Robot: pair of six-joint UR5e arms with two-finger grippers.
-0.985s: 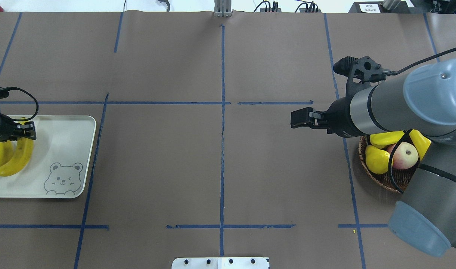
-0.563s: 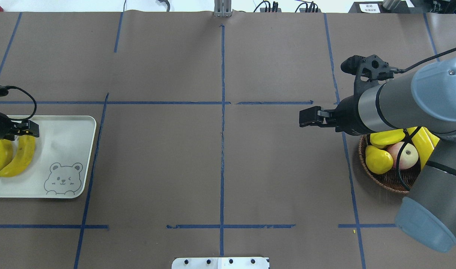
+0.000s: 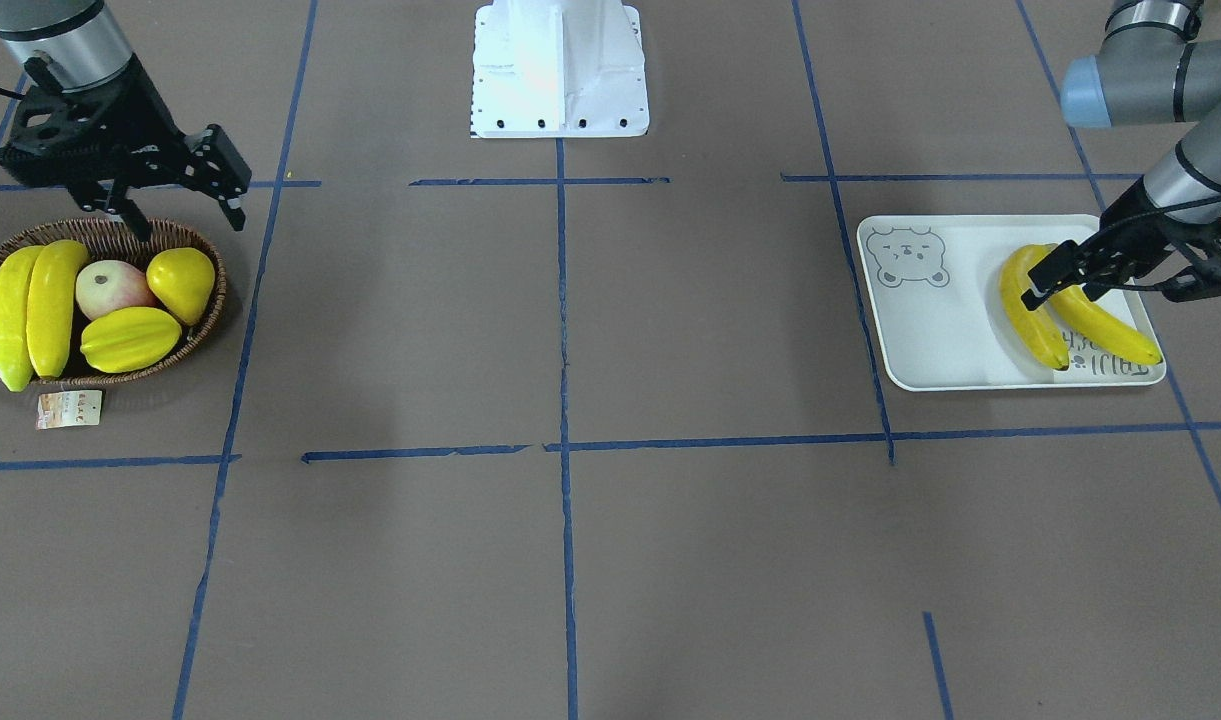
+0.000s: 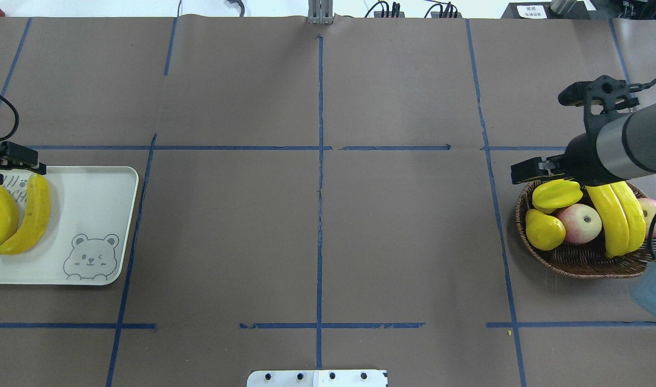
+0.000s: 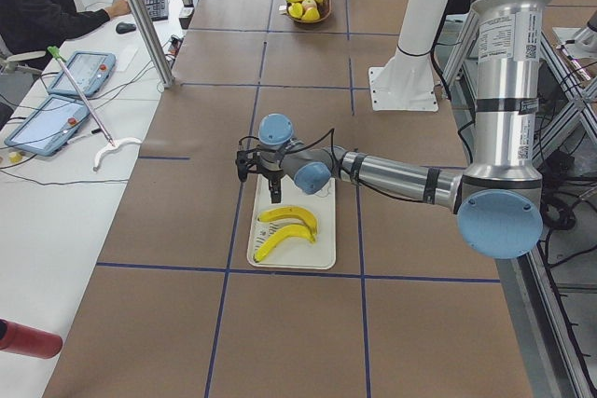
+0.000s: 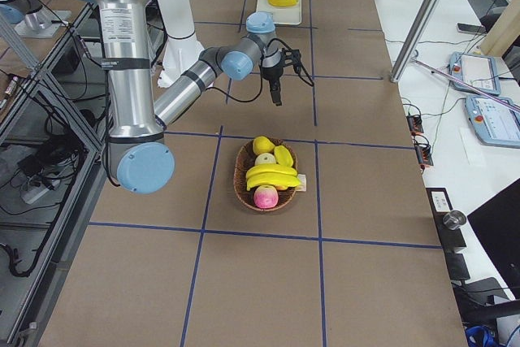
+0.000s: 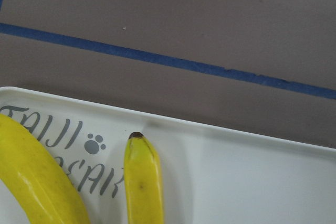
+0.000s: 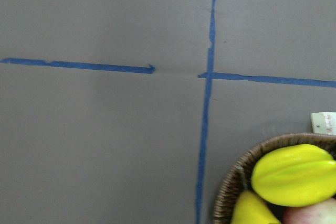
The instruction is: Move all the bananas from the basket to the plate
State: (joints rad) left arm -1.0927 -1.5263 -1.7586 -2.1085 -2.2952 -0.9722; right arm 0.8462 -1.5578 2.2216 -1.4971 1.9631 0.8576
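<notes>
**On the plate, two bananas; two more lie in the basket well away from it**

Two bananas (image 3: pixel 1030 322) (image 3: pixel 1112 332) lie side by side on the plate (image 3: pixel 940 335), touching at one end, on the half away from its bear-face print and partly over the grey lettering. The left end effector (image 3: pixel 1120 288) hangs just above them with its fingers spread wide, gripping nothing.

Well apart from the plate, at the opposite end of the table (image 3: pixel 570 560), the basket (image 4: pixel 575 267) holds the other two bananas (image 4: pixel 610 221) (image 4: pixel 632 215), pressed together lengthwise. A starfruit (image 4: pixel 556 194), a yellow pear-shaped fruit (image 4: pixel 543 230) and two apples (image 4: pixel 579 223) share it. The right end effector (image 3: pixel 188 215) hovers over the basket rim on the side towards the plate, also spread open and empty. A paper tag (image 3: pixel 70 408) lies beside the basket.
</notes>
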